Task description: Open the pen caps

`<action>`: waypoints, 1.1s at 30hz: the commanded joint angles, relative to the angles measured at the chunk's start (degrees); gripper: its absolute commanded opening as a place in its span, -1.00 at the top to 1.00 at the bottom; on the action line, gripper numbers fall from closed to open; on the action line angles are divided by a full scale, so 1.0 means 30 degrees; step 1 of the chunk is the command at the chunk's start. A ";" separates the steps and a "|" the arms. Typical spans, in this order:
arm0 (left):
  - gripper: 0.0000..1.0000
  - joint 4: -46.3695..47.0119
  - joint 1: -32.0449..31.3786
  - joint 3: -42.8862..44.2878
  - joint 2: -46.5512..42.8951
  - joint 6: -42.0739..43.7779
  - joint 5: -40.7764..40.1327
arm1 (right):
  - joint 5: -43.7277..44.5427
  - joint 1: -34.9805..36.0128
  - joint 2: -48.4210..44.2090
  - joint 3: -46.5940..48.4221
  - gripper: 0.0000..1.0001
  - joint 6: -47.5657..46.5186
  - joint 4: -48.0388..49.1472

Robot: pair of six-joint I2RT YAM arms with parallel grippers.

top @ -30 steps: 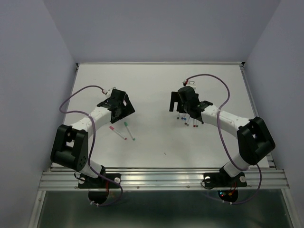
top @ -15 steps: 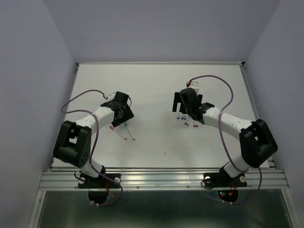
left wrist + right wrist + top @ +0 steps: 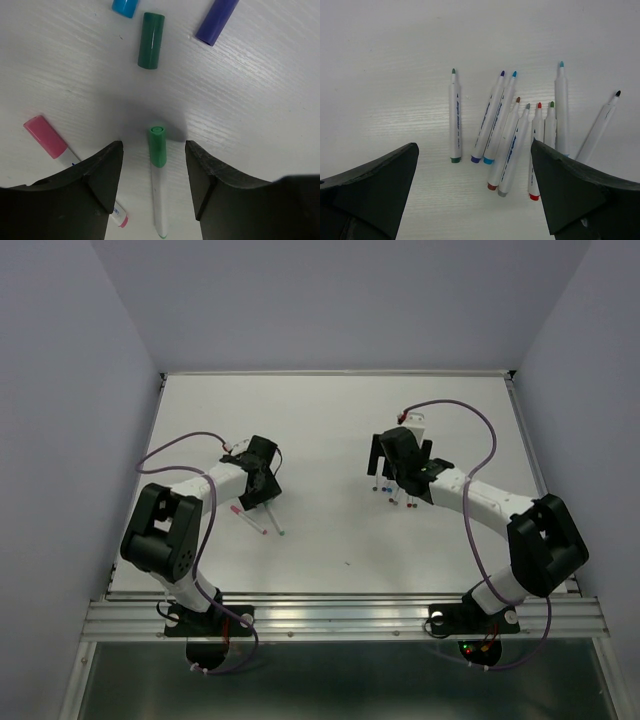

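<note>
The white surface [image 3: 330, 415] shows a faint wood grain; on its left part lie two capped pens, a green-capped pen [image 3: 158, 180] and a pink-capped pen [image 3: 46, 137], near each other but apart and set at an angle; just beyond them lie three loose caps, a dark green cap [image 3: 151, 40], a light blue cap [image 3: 125, 5] and a purple cap [image 3: 216, 20], none touching; on the right part nine uncapped pens [image 3: 516, 145] lie roughly side by side, tips all one way, several touching.
</note>
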 commanded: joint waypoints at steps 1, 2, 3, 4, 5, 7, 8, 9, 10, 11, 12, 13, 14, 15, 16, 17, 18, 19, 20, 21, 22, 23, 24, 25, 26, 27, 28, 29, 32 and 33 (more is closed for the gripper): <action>-0.24 -0.0280 -0.0124 0.0535 0.0327 -0.0133 -0.0442 | 0.1269 -0.0121 -0.1078 -0.0270 -1.00 0.0183 0.0577; -0.20 -0.0309 -0.0153 0.0535 0.0415 -0.0133 -0.0500 | 0.1328 -0.0121 -0.1138 -0.0329 -1.00 0.0243 0.0577; -0.20 -0.0310 -0.0154 0.0535 0.0445 -0.0133 -0.0529 | 0.1474 -0.0121 -0.1312 -0.0359 -1.00 0.0272 0.0577; -0.17 -0.0252 -0.0125 0.0506 0.0503 -0.0133 -0.0530 | 0.1504 -0.0121 -0.1343 -0.0388 -1.00 0.0331 0.0548; -0.10 -0.0193 -0.0153 0.0505 0.0561 -0.0133 -0.0530 | 0.1591 -0.0121 -0.1401 -0.0417 -1.00 0.0302 0.0548; 0.04 -0.0163 -0.0125 0.0534 0.0737 -0.0104 -0.0530 | 0.1680 -0.0121 -0.1548 -0.0476 -1.00 0.0360 0.0548; 0.10 -0.0134 -0.0153 0.0535 0.0796 -0.0103 -0.0472 | 0.1709 -0.0121 -0.1636 -0.0476 -1.00 0.0360 0.0548; 0.12 -0.0105 -0.0154 0.0535 0.0825 -0.0132 -0.0413 | 0.1912 -0.0121 -0.1694 -0.0534 -1.00 0.0360 0.0548; 0.13 0.0040 -0.0154 0.0390 0.0797 -0.0162 -0.0151 | 0.2031 -0.0121 -0.1724 -0.0535 -1.00 0.0505 0.0577; 0.14 0.0129 -0.0154 0.0359 0.0680 -0.0133 -0.0062 | 0.2119 -0.0121 -0.1811 -0.0593 -1.00 0.0536 0.0577; 0.16 0.0188 -0.0154 0.0301 0.0621 -0.0133 0.0084 | 0.2178 -0.0121 -0.1841 -0.0622 -1.00 0.0565 0.0577; 0.19 0.0217 -0.0183 0.0271 0.0592 -0.0104 0.0144 | 0.2207 -0.0121 -0.1871 -0.0623 -1.00 0.0565 0.0548; 0.20 0.0189 -0.0212 0.0213 0.0533 -0.0103 0.0086 | 0.2207 -0.0121 -0.1900 -0.0623 -1.00 0.0623 0.0548; 0.24 0.0159 -0.0212 0.0154 0.0417 -0.0103 0.0086 | 0.2236 -0.0121 -0.1871 -0.0623 -1.00 0.0624 0.0577; 0.27 0.0159 -0.0212 0.0096 0.0358 -0.0132 0.0086 | 0.2237 -0.0121 -0.1842 -0.0594 -1.00 0.0682 0.0548; 0.28 0.0159 -0.0241 0.0066 0.0328 -0.0104 0.0144 | 0.2266 -0.0121 -0.1842 -0.0593 -1.00 0.0683 0.0577; 0.29 0.0159 -0.0270 0.0008 0.0299 -0.0161 0.0173 | 0.2266 -0.0121 -0.1813 -0.0593 -1.00 0.0683 0.0577; 0.30 0.0159 -0.0300 -0.0051 0.0269 -0.0191 0.0202 | 0.2266 -0.0121 -0.1783 -0.0593 -1.00 0.0683 0.0577; 0.31 0.0275 -0.0329 -0.0138 0.0269 -0.0220 0.0261 | 0.2266 -0.0121 -0.1754 -0.0564 -1.00 0.0712 0.0577; 0.35 0.0392 -0.0416 -0.0226 0.0240 -0.0249 0.0348 | 0.2266 -0.0121 -0.1754 -0.0564 -1.00 0.0741 0.0548; 0.38 0.0480 -0.0417 -0.0285 0.0240 -0.0250 0.0407 | 0.2266 -0.0121 -0.1754 -0.0564 -1.00 0.0712 0.0577; 0.43 0.0655 -0.0446 -0.0373 0.0269 -0.0308 0.0495 | 0.2266 -0.0121 -0.1783 -0.0564 -1.00 0.0741 0.0548; 0.54 0.0657 -0.0475 -0.0373 0.0298 -0.0279 0.0554 | 0.2237 -0.0121 -0.1783 -0.0593 -1.00 0.0712 0.0577; 0.60 0.0657 -0.0534 -0.0344 0.0298 -0.0250 0.0525 | 0.2063 -0.0121 -0.1841 -0.0593 -1.00 0.0625 0.0548; 0.79 0.0686 -0.0534 -0.0344 0.0269 -0.0250 0.0496 | 0.1974 -0.0121 -0.1900 -0.0593 -1.00 0.0537 0.0577; 0.94 0.0686 -0.0534 -0.0315 0.0240 -0.0221 0.0496 | 0.1625 -0.0121 -0.1929 -0.0593 -1.00 0.0420 0.0577; 1.00 0.0715 -0.0563 -0.0315 0.0124 -0.0191 0.0496 | 0.1477 -0.0121 -0.1987 -0.0564 -1.00 0.0216 0.0548; 1.00 0.0774 -0.0593 -0.0344 0.0007 -0.0133 0.0496 | 0.1243 -0.0121 -0.2133 -0.0564 -1.00 0.0156 0.0577; 1.00 0.2493 -0.0709 -0.0955 -0.1250 0.0248 0.1224 | -0.0657 -0.0121 -0.2514 -0.0797 -1.00 -0.0719 0.1278; 1.00 0.3054 -0.0739 -0.1220 -0.2415 0.0277 0.1431 | -0.1418 -0.0121 -0.2863 -0.0885 -1.00 -0.1072 0.1512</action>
